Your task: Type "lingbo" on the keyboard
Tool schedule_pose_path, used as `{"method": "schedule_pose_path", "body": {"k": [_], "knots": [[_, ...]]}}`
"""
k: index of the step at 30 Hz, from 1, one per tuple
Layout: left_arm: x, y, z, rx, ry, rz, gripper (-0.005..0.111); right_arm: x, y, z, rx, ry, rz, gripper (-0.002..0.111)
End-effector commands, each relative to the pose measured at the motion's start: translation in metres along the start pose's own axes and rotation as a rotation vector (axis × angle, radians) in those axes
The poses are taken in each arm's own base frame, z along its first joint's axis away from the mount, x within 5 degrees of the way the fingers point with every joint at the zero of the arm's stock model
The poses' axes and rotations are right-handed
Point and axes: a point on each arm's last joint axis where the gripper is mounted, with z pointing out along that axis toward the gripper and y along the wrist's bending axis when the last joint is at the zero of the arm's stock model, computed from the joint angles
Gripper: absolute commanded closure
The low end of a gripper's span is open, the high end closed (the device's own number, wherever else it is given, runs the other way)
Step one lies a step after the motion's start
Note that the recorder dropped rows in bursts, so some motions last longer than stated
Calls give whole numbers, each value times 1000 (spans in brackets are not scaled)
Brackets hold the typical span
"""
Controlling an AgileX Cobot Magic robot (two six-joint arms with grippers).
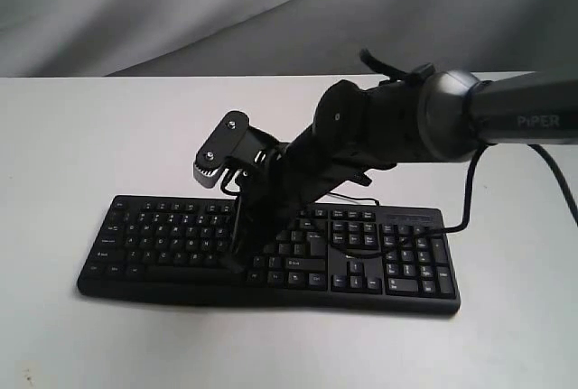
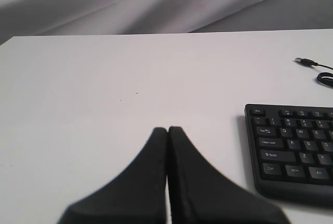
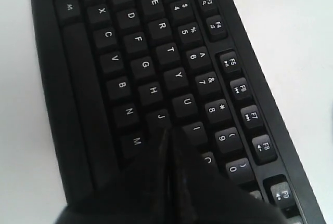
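The black keyboard (image 1: pixel 172 240) lies across the white table (image 1: pixel 90 136). My right arm reaches over it from the right. The right gripper (image 1: pixel 235 264) is shut with nothing in it, pointing down at the middle of the letter keys. In the right wrist view its closed tips (image 3: pixel 169 133) sit just past the J key (image 3: pixel 162 117), beside the I key (image 3: pixel 196 129) and the M key (image 3: pixel 136 142); the key under them is hidden. My left gripper (image 2: pixel 167 130) is shut and empty above bare table, left of the keyboard's left end (image 2: pixel 291 151).
The keyboard's thin cable (image 2: pixel 325 78) ends in a loose USB plug (image 2: pixel 307 61) on the table behind the keyboard. A dark arm cable (image 1: pixel 470 199) hangs over the number pad (image 1: pixel 415 267). Grey cloth (image 1: pixel 181 10) backs the table.
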Motion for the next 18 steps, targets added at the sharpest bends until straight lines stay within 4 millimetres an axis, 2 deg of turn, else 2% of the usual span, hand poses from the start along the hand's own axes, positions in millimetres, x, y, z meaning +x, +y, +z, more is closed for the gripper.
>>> {"method": "schedule_pose_path", "body": {"k": [1, 7, 18], "knots": [[1, 0, 1, 0, 4, -6, 106, 1, 2, 1, -6, 5, -15, 108], [1, 0, 1, 0, 4, -6, 106, 7, 2, 11, -22, 31, -6, 108], [1, 0, 1, 0, 4, -6, 106, 11, 1, 13, -8, 44, -26, 108]]}}
